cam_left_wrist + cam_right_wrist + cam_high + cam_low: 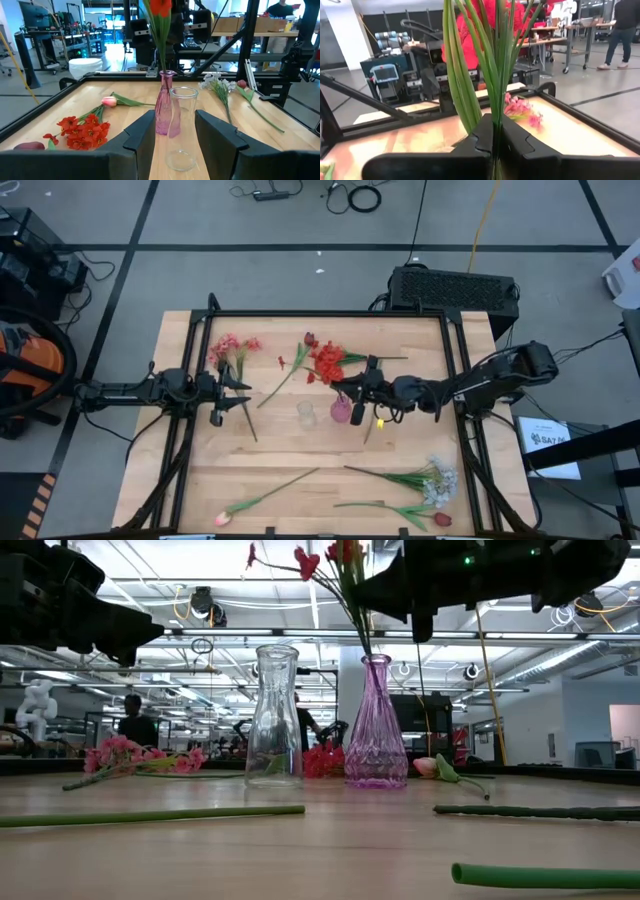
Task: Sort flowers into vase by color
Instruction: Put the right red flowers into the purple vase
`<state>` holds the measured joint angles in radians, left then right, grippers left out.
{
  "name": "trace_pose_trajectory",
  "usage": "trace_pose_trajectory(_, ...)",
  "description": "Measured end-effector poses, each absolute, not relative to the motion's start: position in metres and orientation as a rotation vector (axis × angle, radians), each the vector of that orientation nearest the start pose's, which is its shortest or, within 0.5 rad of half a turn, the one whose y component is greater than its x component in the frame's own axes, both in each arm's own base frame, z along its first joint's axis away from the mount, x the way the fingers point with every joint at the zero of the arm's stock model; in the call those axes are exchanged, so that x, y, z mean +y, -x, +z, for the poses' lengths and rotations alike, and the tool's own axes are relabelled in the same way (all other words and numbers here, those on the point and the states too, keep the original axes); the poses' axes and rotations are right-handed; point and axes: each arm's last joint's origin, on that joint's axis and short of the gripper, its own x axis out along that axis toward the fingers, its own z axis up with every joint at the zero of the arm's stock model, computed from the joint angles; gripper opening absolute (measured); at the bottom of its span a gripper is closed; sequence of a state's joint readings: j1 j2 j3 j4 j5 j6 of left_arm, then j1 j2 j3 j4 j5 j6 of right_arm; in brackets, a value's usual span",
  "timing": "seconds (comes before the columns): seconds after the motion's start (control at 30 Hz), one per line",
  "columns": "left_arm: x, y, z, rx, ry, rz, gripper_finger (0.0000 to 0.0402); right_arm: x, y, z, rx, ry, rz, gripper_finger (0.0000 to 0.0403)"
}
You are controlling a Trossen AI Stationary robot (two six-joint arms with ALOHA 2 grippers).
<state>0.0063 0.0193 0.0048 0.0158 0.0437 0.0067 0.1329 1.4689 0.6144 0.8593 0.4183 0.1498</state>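
right gripper [352,392] closed at mid-table, left gripper [243,393] parted, level, facing it

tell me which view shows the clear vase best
The low view: the clear vase stands whole beside the pink vase. The left wrist view shows it partly overlapping the pink one; the high view shows it small and from above; the right wrist view misses it.

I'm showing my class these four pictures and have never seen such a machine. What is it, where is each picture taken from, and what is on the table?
Two robot arms work at a wooden table. One picture looks down from above, one looks level across the tabletop, and two come from cameras on the arms' wrists. The right gripper is shut on a red flower, its stem in the pink vase. The left gripper waits open, facing the empty clear vase. Pink flowers, more red ones and white flowers lie on the table.
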Motion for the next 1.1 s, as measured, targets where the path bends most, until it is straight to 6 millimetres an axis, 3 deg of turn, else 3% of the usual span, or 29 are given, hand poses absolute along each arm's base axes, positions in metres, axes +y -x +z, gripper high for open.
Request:
trace_pose_trajectory(0.57, -0.001, -0.099, 0.165, -0.001, -0.007, -0.037, 0.0145, 0.026, -0.282, 0.228, 0.044, -0.176, -0.286, 0.0095)
trace_pose_trajectory(0.87, -0.001, -0.099, 0.165, -0.001, -0.007, -0.037, 0.0145, 0.026, -0.259, 0.245, 0.119, -0.162, -0.278, 0.0105)
trace_pose_trajectory(1.1, 0.001, -0.099, 0.166, -0.012, -0.006, 0.022, 0.0145, 0.023, -0.235, 0.248, 0.262, -0.170, -0.298, 0.0106)
